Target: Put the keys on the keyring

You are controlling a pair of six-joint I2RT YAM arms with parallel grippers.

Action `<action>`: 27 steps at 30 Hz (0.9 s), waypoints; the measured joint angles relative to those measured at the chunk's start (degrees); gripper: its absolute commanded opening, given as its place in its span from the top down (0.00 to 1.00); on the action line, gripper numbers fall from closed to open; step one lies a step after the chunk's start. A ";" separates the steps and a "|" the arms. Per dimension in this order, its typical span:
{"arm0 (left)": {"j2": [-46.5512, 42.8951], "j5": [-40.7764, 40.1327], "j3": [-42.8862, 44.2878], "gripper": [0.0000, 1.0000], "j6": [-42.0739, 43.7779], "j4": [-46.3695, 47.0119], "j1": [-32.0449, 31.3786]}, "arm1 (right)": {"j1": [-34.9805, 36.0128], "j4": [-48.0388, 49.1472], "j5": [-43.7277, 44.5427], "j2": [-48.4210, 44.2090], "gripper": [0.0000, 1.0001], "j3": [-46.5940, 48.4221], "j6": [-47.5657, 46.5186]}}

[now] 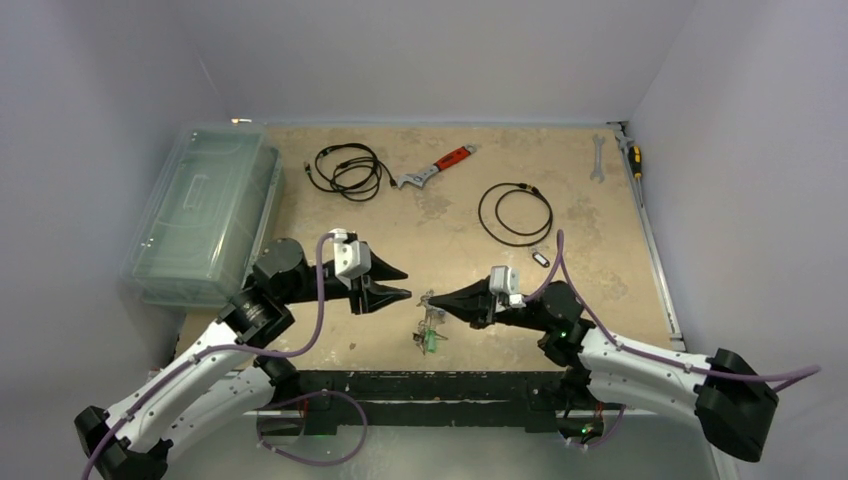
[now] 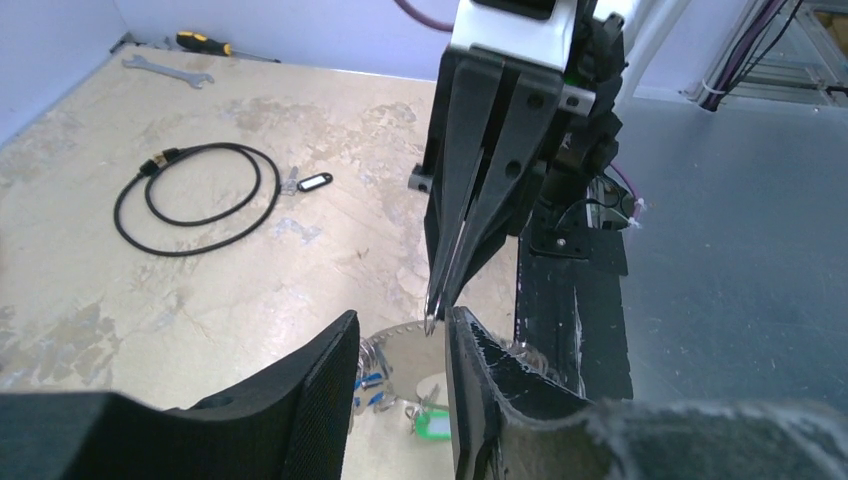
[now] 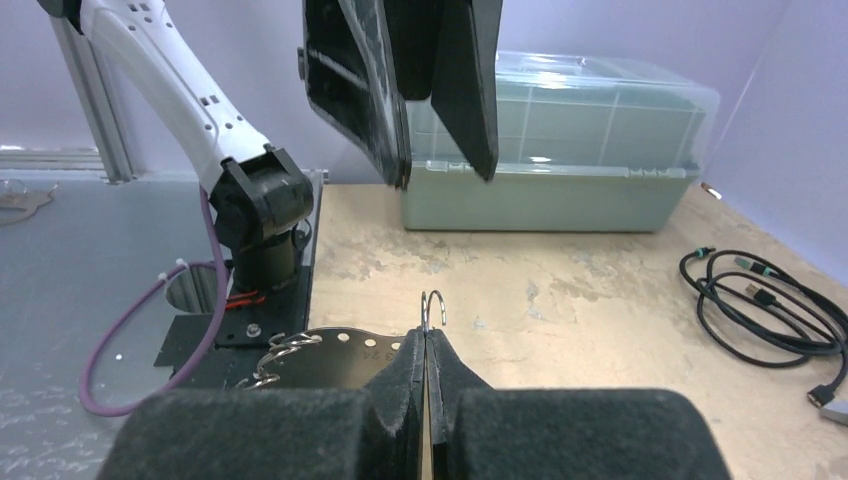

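Right gripper (image 3: 427, 338) is seen pressed together, pinched on the keyring (image 2: 392, 333) at its beaded rim. Only a thin wire hook (image 3: 433, 307) shows past the tips, and the contact itself is hidden by the pads. Left gripper (image 2: 402, 318) is seen apart with nothing clamped. The keyring is framed between its fingers (image 2: 310, 400), low near the desk (image 1: 600, 230) front edge, with the lower arc cut off. Keys (image 2: 368, 386) are bunched beneath it with blue heads and one green tag (image 2: 432, 428); their count cannot be told. Farther back a dark-tagged key (image 2: 313, 182) lies alone beside a black cable loop (image 2: 165, 157). A spanner (image 2: 165, 70) is seen at the far wall, its detail unclear.
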 measured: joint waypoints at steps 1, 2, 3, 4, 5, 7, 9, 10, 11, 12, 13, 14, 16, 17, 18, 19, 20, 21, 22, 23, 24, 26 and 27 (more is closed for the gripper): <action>0.35 0.44 -0.61 0.66 -0.04 0.96 -0.02 | 0.00 -1.53 0.11 -1.16 1.00 0.33 -0.17; 0.79 0.85 -1.14 0.66 -0.17 1.88 0.00 | 0.00 -3.96 0.48 -2.80 1.00 0.94 -0.46; 1.25 1.20 -1.51 0.66 -0.37 2.75 0.00 | 0.00 -4.20 0.55 -2.97 1.00 1.01 -0.50; 2.12 1.62 -1.86 0.66 -0.52 3.58 0.00 | 0.00 -5.77 0.83 -3.76 1.00 1.53 -0.68; 2.78 1.92 -2.10 0.66 -0.63 4.22 0.00 | 0.00 -6.51 0.96 -4.07 1.00 1.79 -0.83; 4.15 2.97 -2.45 0.67 -1.14 5.49 0.00 | 0.00 -8.31 1.09 -4.44 1.00 2.49 -0.90; 5.16 4.04 -2.64 0.67 -1.86 6.86 0.00 | 0.00 -9.31 1.18 -4.48 1.00 2.82 -0.98; 5.53 4.52 -2.71 0.67 -2.03 7.39 -0.02 | 0.00 -9.75 1.27 -4.50 1.00 2.91 -1.01; 5.77 5.01 -2.84 0.67 -2.10 7.96 0.00 | 0.00 -10.25 1.36 -4.55 1.00 2.99 -1.03; 5.86 5.38 -3.02 0.67 -2.14 8.44 -0.02 | 0.00 -10.75 1.51 -4.68 1.00 3.06 -1.03; 5.92 5.75 -3.26 0.67 -2.16 8.94 0.00 | 0.00 -11.28 1.55 -4.92 1.00 3.08 -1.05; 5.97 6.01 -3.39 0.67 -2.21 9.07 -0.02 | 0.00 -11.61 1.60 -5.14 1.00 3.10 -1.03; 6.05 6.60 -3.78 0.66 -2.25 9.73 0.00 | 0.02 -12.22 1.95 -5.62 1.00 3.10 -1.05; 6.12 6.82 -4.02 0.66 -2.32 9.92 0.00 | 0.02 -12.48 2.21 -5.84 1.00 3.17 -1.05; 6.19 6.93 -4.20 0.65 -2.45 9.99 -0.02 | 0.04 -12.66 2.43 -5.92 1.00 3.28 -1.05; 6.38 7.02 -4.42 0.65 -2.60 10.01 -0.02 | 0.04 -12.81 2.56 -6.01 1.00 3.43 -1.07; 6.54 7.02 -4.57 0.65 -2.64 10.14 -0.02 | 0.04 -12.83 2.58 -6.08 1.00 3.65 -1.05; 6.71 6.99 -4.83 0.65 -2.93 10.29 -0.02 | 0.04 -13.00 2.58 -6.27 1.00 3.89 -1.07; 6.86 6.99 -5.16 0.65 -3.10 10.40 0.00 | 0.04 -13.14 2.60 -6.40 1.00 4.04 -1.07; 6.97 6.99 -5.38 0.65 -3.26 10.49 0.00 | 0.04 -13.22 2.60 -6.60 1.00 4.24 -1.07; 7.10 6.95 -5.66 0.66 -3.48 10.93 0.00 | 0.04 -13.25 2.58 -6.75 1.00 4.35 -1.09; 7.19 6.95 -6.16 0.67 -3.74 11.82 0.00 | 0.04 -13.31 2.58 -7.08 1.00 4.42 -1.09; 7.26 6.91 -6.38 0.67 -4.09 12.39 0.00 | 0.07 -13.35 2.58 -7.17 1.00 4.44 -1.09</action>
